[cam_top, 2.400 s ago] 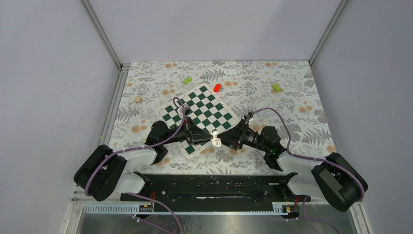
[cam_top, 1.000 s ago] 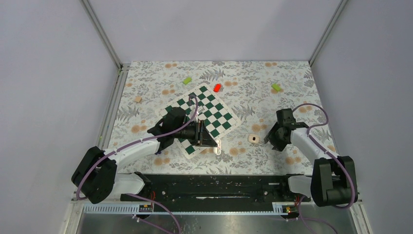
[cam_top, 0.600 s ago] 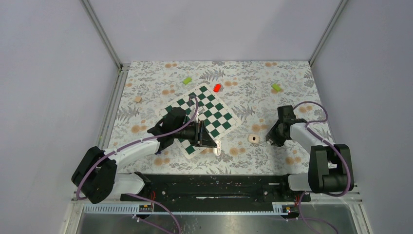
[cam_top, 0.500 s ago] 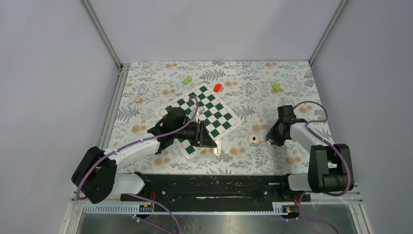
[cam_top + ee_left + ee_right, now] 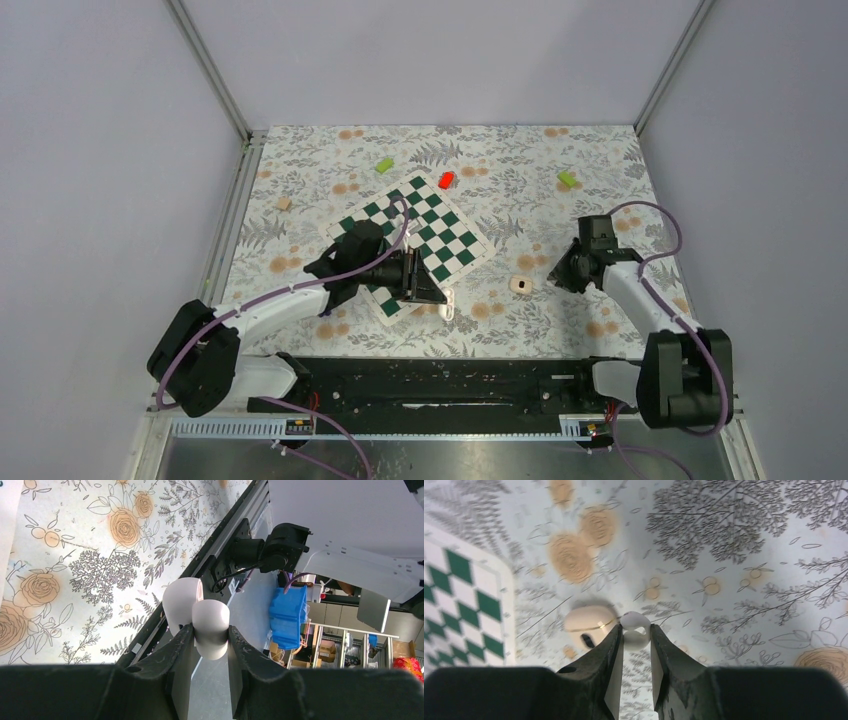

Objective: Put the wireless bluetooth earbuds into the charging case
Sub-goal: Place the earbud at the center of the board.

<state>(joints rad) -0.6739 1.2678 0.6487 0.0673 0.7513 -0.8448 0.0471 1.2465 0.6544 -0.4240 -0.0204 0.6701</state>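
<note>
A beige object lies on the floral cloth right of the chessboard; in the right wrist view the object point(image 5: 589, 625) shows a gold seam and a dark hollow. Just right of it, a small white earbud point(image 5: 635, 630) sits between my right gripper's point(image 5: 635, 632) fingertips, both pads touching it, low over the cloth. From above, the right gripper point(image 5: 553, 277) points left at the beige object. My left gripper point(image 5: 440, 298) hovers at the board's near corner, shut on the open white charging case.
The green-and-white chessboard mat point(image 5: 415, 235) lies mid-table. A red block point(image 5: 446, 180), two green blocks point(image 5: 384, 165) point(image 5: 567, 180) and a tan block point(image 5: 284, 203) sit farther back. A black rail point(image 5: 440, 380) runs along the near edge.
My right gripper has turned toward the beige object, come down beside it and narrowed its fingers onto the white earbud. The left arm has come down a little with its white case.
</note>
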